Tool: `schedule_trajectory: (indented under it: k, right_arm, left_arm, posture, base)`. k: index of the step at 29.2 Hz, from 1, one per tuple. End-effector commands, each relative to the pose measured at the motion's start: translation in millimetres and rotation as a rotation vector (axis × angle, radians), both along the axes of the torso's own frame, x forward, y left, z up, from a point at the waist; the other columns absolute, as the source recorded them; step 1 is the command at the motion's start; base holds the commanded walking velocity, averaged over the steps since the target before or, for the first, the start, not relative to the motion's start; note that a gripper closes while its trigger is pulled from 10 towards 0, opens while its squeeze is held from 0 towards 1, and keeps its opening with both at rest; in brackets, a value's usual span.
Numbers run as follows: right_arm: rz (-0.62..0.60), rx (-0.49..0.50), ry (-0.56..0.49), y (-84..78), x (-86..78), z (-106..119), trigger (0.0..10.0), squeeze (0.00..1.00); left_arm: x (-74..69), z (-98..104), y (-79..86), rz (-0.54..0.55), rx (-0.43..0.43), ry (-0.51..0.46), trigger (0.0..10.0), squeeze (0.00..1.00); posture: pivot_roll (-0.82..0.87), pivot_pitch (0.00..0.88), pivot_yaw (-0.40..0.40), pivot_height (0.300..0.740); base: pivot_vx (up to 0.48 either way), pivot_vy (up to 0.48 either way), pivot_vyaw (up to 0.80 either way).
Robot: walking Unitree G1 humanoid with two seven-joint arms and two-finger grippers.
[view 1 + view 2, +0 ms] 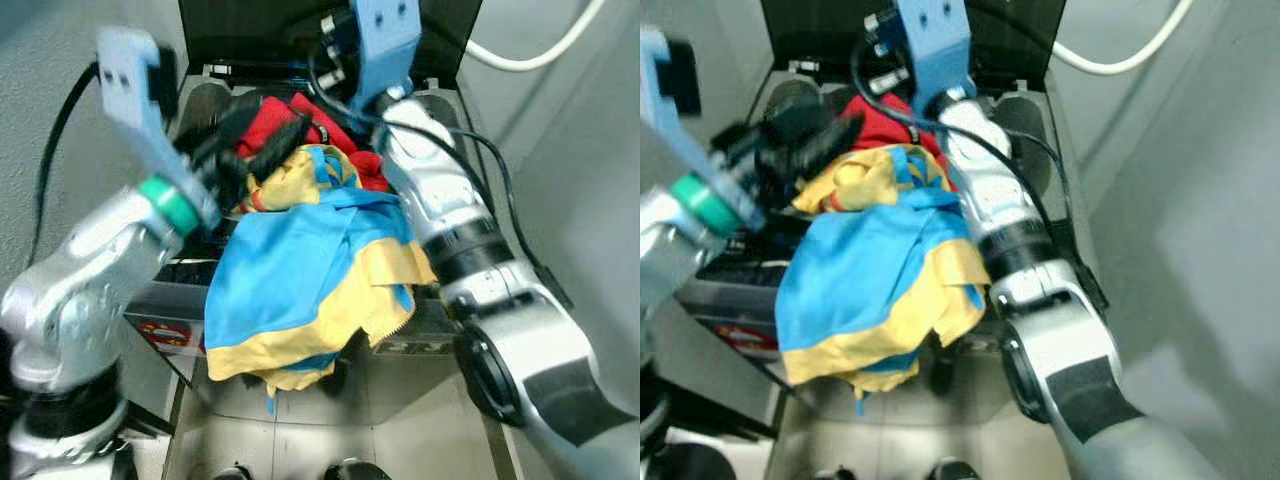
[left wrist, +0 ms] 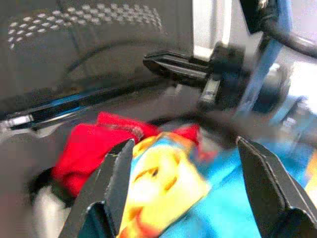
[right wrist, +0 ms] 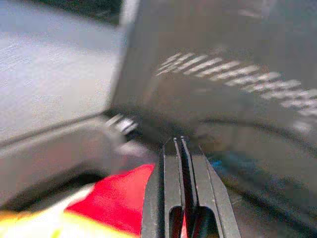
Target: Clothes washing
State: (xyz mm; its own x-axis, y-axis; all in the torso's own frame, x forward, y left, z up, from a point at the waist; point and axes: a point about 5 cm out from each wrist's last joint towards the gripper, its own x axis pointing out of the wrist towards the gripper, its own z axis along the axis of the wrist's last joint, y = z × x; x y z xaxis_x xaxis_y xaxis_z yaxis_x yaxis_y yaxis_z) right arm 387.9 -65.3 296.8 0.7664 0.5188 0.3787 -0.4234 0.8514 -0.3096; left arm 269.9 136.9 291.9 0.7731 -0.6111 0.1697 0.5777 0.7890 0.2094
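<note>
A blue and yellow garment spills out of the top-loading washing machine and hangs down over its front edge. Behind it a red garment lies in the drum opening. My left gripper is open just above the pile, with its black fingers over the seam between the red and yellow cloth and nothing between them. My right gripper is shut at the back of the opening, its tips just above the red garment near the lid hinge.
The machine's dark lid stands open at the back. A white hose runs along the grey wall on the right. Grey walls close in on both sides, and tiled floor lies in front of the machine.
</note>
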Motion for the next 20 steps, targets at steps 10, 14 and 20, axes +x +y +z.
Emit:
schedule_trajectory:
  k: [10,14,20]
  right_arm:
    - [0.37,-0.097,0.069,-36.9,-74.7,-53,10.0,0.0]
    - [0.405,-0.124,0.078,-39.7,-81.9,-55,10.0,0.0]
    - [0.531,-0.424,0.137,-51.0,-101.4,-69,10.0,1.0]
  left_arm:
    - [-15.4,-8,-14.6,-0.013,-0.109,-0.005,10.0,0.0]
    - [-21.8,-9,-16.7,-0.087,-0.138,0.032,10.0,0.0]
    - [-29.2,-3,-11.3,-0.189,-0.143,-0.002,10.0,0.0]
  posture:
    - [-0.02,0.0,0.01,0.74]
    - [-0.02,0.0,0.015,0.74]
    - [-0.02,0.0,0.018,0.74]
  base:
    - [0.0,0.0,0.0]
    - [0.0,0.0,0.0]
    - [0.0,0.0,0.0]
